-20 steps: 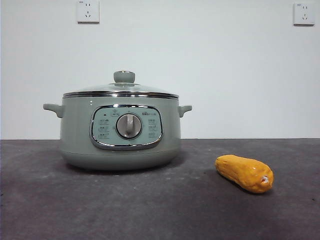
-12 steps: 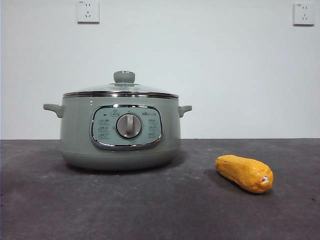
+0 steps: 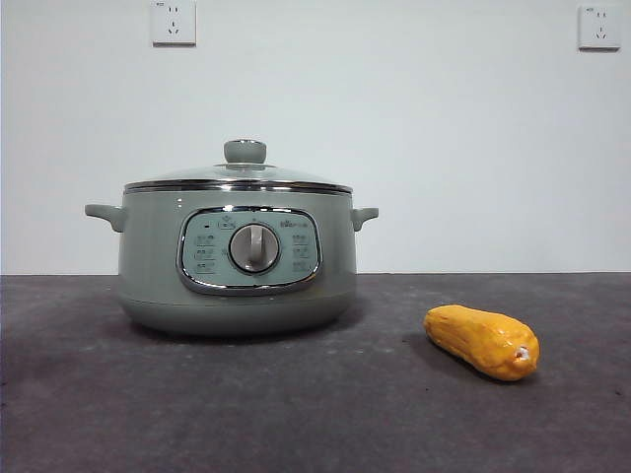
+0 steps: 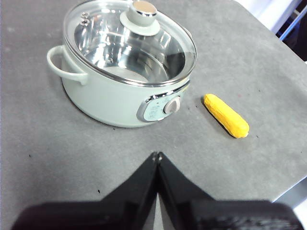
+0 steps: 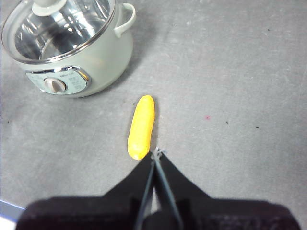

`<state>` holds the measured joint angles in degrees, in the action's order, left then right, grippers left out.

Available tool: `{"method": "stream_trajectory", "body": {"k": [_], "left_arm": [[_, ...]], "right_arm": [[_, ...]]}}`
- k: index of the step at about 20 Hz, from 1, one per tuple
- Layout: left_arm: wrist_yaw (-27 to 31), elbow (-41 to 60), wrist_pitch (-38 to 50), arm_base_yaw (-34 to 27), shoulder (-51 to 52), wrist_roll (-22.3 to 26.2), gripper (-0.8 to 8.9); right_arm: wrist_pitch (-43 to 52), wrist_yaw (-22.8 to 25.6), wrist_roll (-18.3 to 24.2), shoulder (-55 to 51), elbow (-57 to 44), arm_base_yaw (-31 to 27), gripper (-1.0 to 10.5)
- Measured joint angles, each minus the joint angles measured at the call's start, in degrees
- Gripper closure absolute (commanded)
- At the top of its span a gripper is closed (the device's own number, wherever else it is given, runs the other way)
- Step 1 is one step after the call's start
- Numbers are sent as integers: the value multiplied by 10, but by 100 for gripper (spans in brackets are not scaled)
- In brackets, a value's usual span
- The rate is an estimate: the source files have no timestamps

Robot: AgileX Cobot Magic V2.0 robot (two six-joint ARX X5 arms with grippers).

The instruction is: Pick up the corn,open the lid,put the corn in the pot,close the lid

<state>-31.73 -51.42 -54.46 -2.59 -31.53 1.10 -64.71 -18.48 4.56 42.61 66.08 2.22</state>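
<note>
The yellow-orange corn (image 3: 482, 341) lies on the dark table to the right of the sage-green pot (image 3: 237, 258). The glass lid (image 3: 240, 178) with its green knob rests shut on the pot. In the left wrist view the pot (image 4: 115, 96), the lid (image 4: 130, 43) and the corn (image 4: 226, 115) all lie well beyond my left gripper (image 4: 157, 155), which is shut and holds nothing. My right gripper (image 5: 156, 153) hangs shut and empty high above the table, well short of the corn (image 5: 142, 126), with the pot (image 5: 76, 52) farther off.
Two wall sockets (image 3: 173, 22) (image 3: 599, 26) sit high on the white wall behind. The grey table (image 3: 315, 414) runs out at an edge near the corn in the left wrist view. Neither arm shows in the front view.
</note>
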Motion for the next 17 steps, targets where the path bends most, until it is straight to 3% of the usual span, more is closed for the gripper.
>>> {"method": "stream_trajectory", "body": {"k": [2, 3, 5, 6, 7, 12, 17], "left_arm": [[-3, 0, 0, 3, -6, 0, 788], [-13, 0, 0, 4, -9, 0, 683], [-34, 0, 0, 5, -15, 0, 308], [-36, -4, -3, 5, -20, 0, 168], [-37, -10, -3, 5, -25, 0, 154], [-59, -68, -3, 12, -54, 0, 154], [-62, -109, -4, 30, -82, 2, 154]], "right_arm": [[0, 0, 0, 0, 0, 0, 912], [0, 0, 0, 0, 0, 0, 811], [0, 0, 0, 0, 0, 0, 517], [0, 0, 0, 0, 0, 0, 349], [0, 0, 0, 2, 0, 0, 298], [0, -41, -1, 20, 0, 0, 297], [3, -45, -2, 76, 0, 16, 298]]}}
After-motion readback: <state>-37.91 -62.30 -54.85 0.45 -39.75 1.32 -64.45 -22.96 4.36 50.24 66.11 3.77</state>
